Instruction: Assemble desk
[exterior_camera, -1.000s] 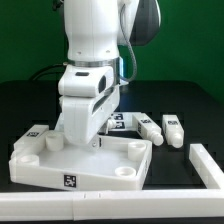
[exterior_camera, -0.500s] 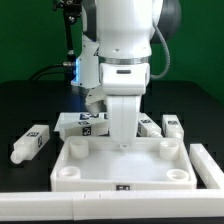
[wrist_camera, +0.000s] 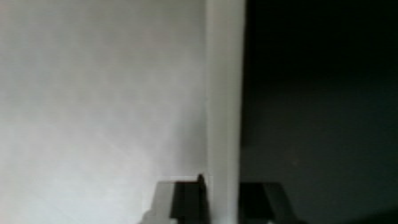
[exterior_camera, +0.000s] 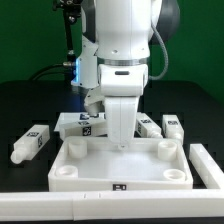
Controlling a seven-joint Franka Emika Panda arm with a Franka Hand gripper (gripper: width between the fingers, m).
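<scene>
my pincer (wrist_camera: 217,203) pinches the far rim of the desk panel (exterior_camera: 95,178), which lies rim-up on the tabletop (exterior_camera: 25,105), corner holes (exterior_camera: 178,173) empty, legs (exterior_camera: 30,143) loose beside it: none fitted yet.

The white desk panel (exterior_camera: 95,181) sits flat on the table, rim up, with round holes in its corners and a little tag on the near wall. All four square, tagged legs are lying down loose. The left leg (exterior_camera: 30,143) is off to the exterior view's left, the back leg (exterior_camera: 78,122) is just behind the panel, and the two right legs (exterior_camera: 150,125) (exterior_camera: 172,127) are behind its far right corner.
</scene>
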